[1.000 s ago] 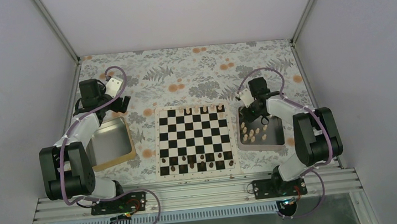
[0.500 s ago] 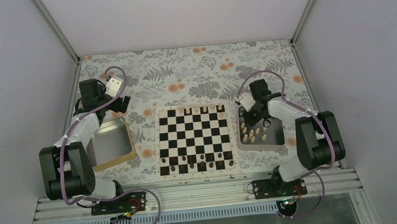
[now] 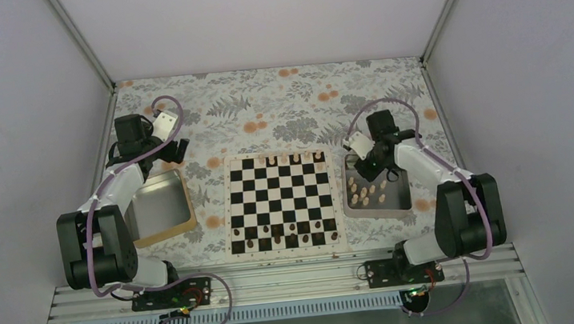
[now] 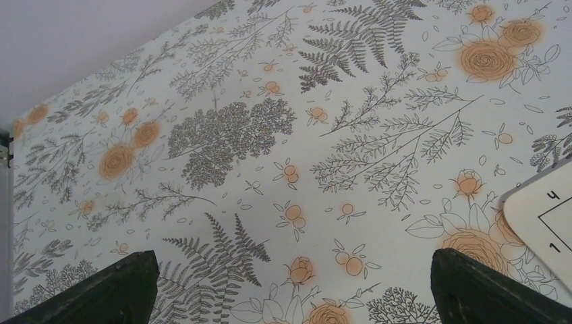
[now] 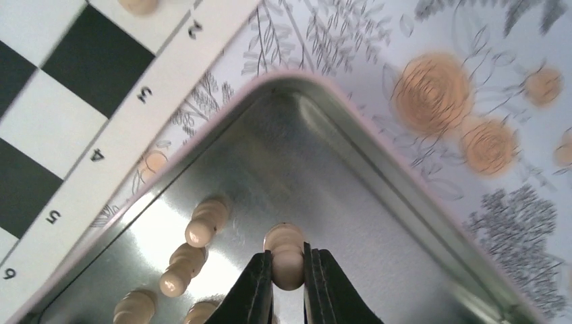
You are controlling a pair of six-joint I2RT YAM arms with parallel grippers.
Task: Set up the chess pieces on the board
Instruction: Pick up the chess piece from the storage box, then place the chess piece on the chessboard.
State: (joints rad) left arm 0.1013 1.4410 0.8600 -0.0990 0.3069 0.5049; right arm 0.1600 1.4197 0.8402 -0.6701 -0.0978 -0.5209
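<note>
The black and white board (image 3: pixel 280 199) lies mid-table; its side edge shows in the right wrist view (image 5: pixel 67 88) and its corner in the left wrist view (image 4: pixel 546 216). Several pale tan chess pieces (image 3: pixel 295 159) stand on its far row. More lie in the steel tray (image 3: pixel 407 198) right of the board. My right gripper (image 3: pixel 367 171) is in that tray's far left corner, shut on one tan pawn (image 5: pixel 284 237) that is lifted off the tray floor; the gripper also shows in the right wrist view (image 5: pixel 288 260). My left gripper (image 3: pixel 180 151) is open and empty over the tablecloth, as the left wrist view (image 4: pixel 290 270) shows.
Dark brown chessmen (image 3: pixel 283 235) stand on the board's near rows. A second steel tray (image 3: pixel 156 212) with a yellowish rim sits left of the board under the left arm. Loose tan pawns (image 5: pixel 202 226) lie just left of the right gripper. Enclosure walls stand on three sides.
My right wrist has shifted slightly right and up over the tray, and its elbow has swung right. The left arm has not moved.
</note>
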